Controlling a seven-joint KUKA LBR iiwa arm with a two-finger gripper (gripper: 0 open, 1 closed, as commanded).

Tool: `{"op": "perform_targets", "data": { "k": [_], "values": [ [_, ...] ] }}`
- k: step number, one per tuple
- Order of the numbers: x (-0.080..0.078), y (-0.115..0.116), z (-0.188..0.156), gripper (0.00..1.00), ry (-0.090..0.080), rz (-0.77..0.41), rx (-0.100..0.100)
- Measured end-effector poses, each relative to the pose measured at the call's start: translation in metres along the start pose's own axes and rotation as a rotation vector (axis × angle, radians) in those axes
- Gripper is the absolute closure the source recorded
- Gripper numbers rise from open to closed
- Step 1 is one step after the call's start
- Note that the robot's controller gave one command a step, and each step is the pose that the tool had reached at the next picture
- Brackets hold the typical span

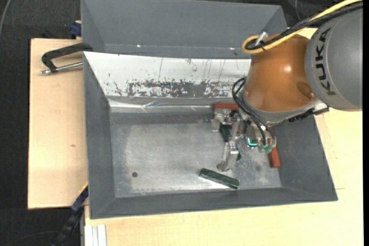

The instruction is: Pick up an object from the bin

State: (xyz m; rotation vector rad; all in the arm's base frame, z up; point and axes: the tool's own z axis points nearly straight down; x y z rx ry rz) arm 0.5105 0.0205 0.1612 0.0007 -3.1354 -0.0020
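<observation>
Reaches in from 3 o'clock with orange-domed wrist bent downward. Hangs the gripper (229, 159) right over a dark flat bar (219, 177) at the bin's (173, 26) 5 o'clock. Cannot tell claw open or closed.

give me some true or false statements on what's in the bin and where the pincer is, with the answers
1. A dark slim stick lies near the front edge of the bin floor. True.
2. The pincer hangs over the bin's left half. False: it is right of the middle, just above the dark slim stick.
3. A small red piece lies near the right wall. True.
4. Things are heaped high across the floor. False: just a few scattered things lie there.
</observation>
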Motion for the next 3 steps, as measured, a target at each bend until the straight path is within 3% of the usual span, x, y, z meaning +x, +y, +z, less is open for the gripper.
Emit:
{"op": "perform_targets", "data": {
  "k": [1, 2, 3],
  "values": [
    [0.014, -0.012, 0.091, 0.0, -0.004, -0.324, 0.002],
    [0.013, -0.012, 0.091, 1.0, -0.006, -0.323, 0.001],
    [0.008, 0.002, -0.084, 1.0, -0.018, 0.08, -0.001]
  ]
}}
